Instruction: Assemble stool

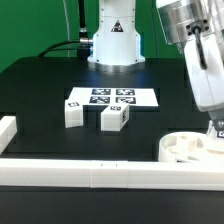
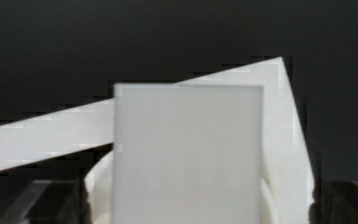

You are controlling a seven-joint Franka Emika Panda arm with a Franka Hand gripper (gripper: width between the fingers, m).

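On the table, two leg blocks, one seat.

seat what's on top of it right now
The fingers hang over the seat's edge at the exterior view's right, open around a white leg block. Sockets show on the seat's top. Whether the block sits in one is covered.

seat: white plastic, smooth | leg blocks: white plastic | table: black, matt

Exterior cam's out front, above the table, facing my base. Wrist cam's right up against a leg block; both catch the rail.
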